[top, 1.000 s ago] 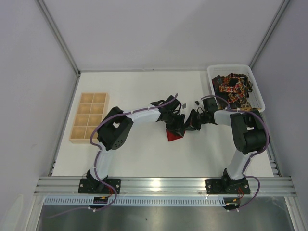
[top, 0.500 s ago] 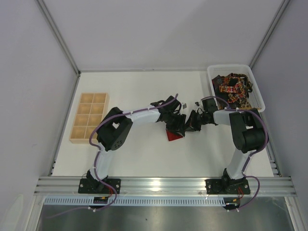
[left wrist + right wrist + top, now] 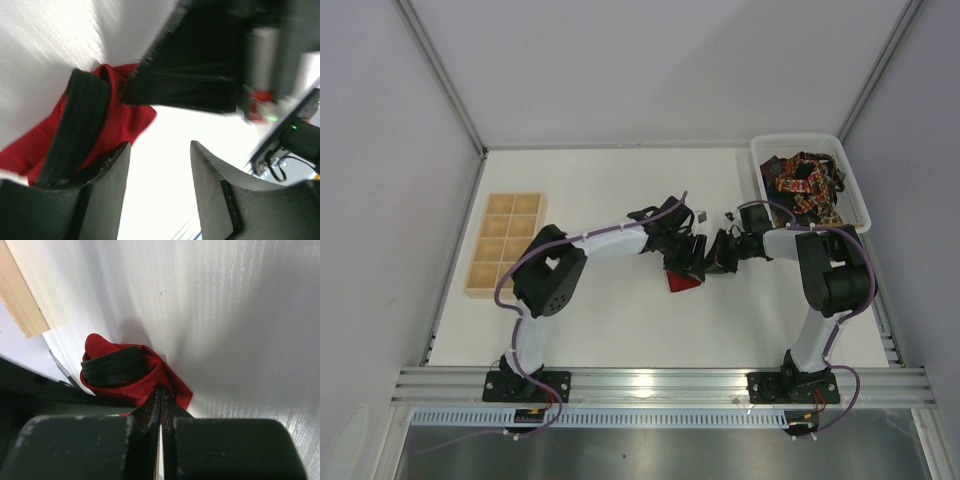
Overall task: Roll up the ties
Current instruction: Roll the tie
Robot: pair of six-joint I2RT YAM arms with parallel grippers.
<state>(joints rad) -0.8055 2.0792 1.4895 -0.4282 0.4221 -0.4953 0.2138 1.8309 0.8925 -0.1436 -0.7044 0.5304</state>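
A plain red tie (image 3: 682,281) lies mid-table, mostly rolled up. In the right wrist view the red tie (image 3: 150,376) wraps a dark layered coil (image 3: 114,368). My right gripper (image 3: 161,392) is shut, pinching the red fabric at the roll's near edge. It also shows in the top view as the right gripper (image 3: 717,254). My left gripper (image 3: 159,145) stands open with only white table between its fingers; the red tie (image 3: 131,117) lies just beyond its left finger (image 3: 107,180). From above, the left gripper (image 3: 685,255) sits right over the roll. Other dark patterned ties (image 3: 805,183) lie heaped in the basket.
A white basket (image 3: 760,165) stands at the back right corner. A wooden compartment tray (image 3: 505,243) lies at the left, and its edge (image 3: 20,295) shows in the right wrist view. Both arms meet over the table's middle.
My left gripper's jaws have spread wider and its arm has shifted slightly. The right gripper stays shut on the red tie, and the roll has not moved.
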